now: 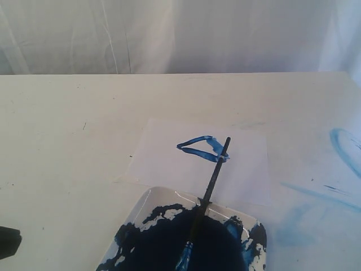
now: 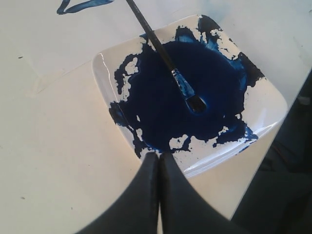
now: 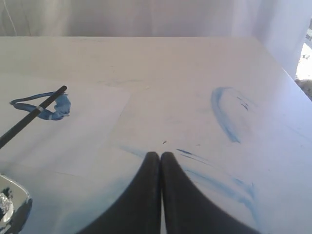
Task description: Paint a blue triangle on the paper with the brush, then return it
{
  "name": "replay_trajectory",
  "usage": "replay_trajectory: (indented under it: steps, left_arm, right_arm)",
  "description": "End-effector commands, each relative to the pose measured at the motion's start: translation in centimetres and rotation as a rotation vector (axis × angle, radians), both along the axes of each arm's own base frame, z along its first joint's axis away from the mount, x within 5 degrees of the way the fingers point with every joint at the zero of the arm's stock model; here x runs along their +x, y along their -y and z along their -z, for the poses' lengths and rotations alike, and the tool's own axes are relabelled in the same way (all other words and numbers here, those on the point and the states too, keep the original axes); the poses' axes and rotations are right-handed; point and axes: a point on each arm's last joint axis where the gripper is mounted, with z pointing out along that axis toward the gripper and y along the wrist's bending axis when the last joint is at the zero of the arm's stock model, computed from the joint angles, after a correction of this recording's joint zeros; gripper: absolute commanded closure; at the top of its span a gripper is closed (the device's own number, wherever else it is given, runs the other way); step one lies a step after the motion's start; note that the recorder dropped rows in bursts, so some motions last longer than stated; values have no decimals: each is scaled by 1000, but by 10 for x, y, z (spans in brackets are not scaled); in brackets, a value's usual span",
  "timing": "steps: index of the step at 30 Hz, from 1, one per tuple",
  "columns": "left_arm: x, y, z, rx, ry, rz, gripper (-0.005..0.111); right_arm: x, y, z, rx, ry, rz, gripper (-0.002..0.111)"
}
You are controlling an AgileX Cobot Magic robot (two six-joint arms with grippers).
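Brush (image 1: 211, 183) resting in tray (image 2: 263, 105), exterior view crops tip; left claw (image 2: 159, 155), right claw (image 3: 160, 154) closed, empty.

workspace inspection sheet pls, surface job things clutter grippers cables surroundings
surface: cream table, pale blue smears on the right arm's side
job's things: blue triangle painted on paper; brush bristles in paint tray, handle leaning out over the triangle
clutter: nothing seen
grippers: left gripper shut, empty; right gripper shut, empty
cables: nothing seen
surroundings: white curtain behind the table
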Motion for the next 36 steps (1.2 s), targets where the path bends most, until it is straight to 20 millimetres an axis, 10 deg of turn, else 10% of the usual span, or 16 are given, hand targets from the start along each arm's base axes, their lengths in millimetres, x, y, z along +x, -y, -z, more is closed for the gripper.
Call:
replay_trajectory:
  steps: [1,36]
  left_arm:
    - [-2,1,0,-21,-10,0,107]
    - [-2,1,0,-21,-10,0,107]
  right_arm:
    - [0,2,0,-25,7,22,108]
    - [0,3,0,-29,12,23,108]
